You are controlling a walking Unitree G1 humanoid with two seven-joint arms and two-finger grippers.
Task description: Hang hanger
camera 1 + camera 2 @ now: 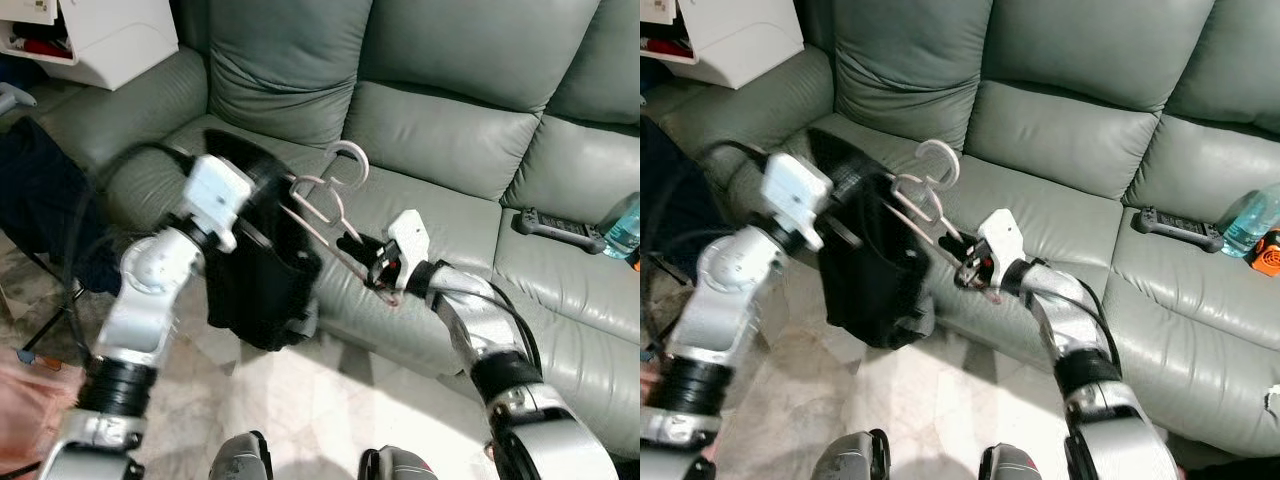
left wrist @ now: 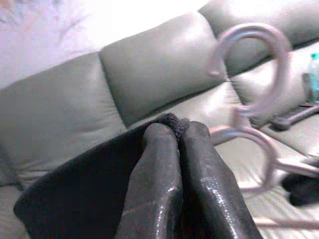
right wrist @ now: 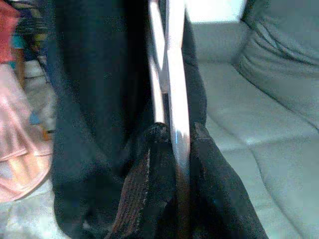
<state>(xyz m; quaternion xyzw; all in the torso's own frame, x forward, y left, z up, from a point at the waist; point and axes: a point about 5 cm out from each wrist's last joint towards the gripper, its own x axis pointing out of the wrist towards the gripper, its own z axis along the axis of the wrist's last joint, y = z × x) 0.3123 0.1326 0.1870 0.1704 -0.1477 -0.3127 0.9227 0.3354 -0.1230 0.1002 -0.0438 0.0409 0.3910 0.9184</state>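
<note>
A pale pink hanger (image 1: 335, 185) is held in the air in front of the grey sofa (image 1: 440, 120), its hook pointing up. A black garment (image 1: 255, 275) hangs from my left gripper, drooping toward the floor. My right gripper (image 1: 360, 255) is shut on the hanger's lower bar, which runs between its fingers (image 3: 149, 184) in the right wrist view. My left gripper (image 1: 265, 195) is shut on the upper edge of the black garment (image 2: 75, 199); its fingertips (image 2: 164, 144) pinch the cloth, with the hanger's hook (image 2: 259, 64) just beyond.
A black game controller (image 1: 560, 228) and a blue-green bottle (image 1: 624, 225) lie on the sofa's right seat. A white cabinet (image 1: 100, 35) stands at the upper left. Marble floor (image 1: 310, 400) lies below, and pink cloth (image 1: 30, 400) is at the lower left.
</note>
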